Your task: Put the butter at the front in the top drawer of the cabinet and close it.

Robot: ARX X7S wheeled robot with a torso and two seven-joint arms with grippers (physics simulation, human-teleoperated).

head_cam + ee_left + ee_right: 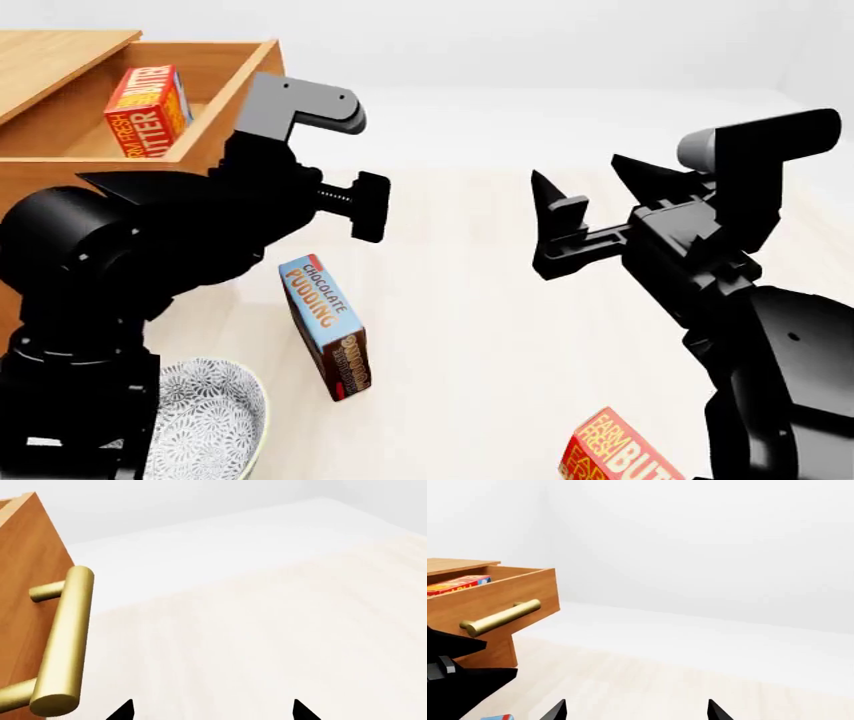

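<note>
The cabinet [54, 50] stands at the far left with its top drawer [251, 85] pulled out. One red-orange butter box [144, 110] stands inside the drawer, and its top edge shows as the butter [457, 586] in the right wrist view. A second butter box alike [621, 455] lies near the front edge by my right arm. My left gripper [371, 208] hangs open just off the drawer's front, with the brass handle [63, 640] beside it. My right gripper [587, 185] is open and empty in mid-air, facing the drawer [500, 600].
A blue chocolate pudding box [324, 325] lies on the pale tabletop [467, 330] below my left gripper. A patterned bowl [200, 415] sits at the front left, partly behind my left arm. White walls stand behind the table.
</note>
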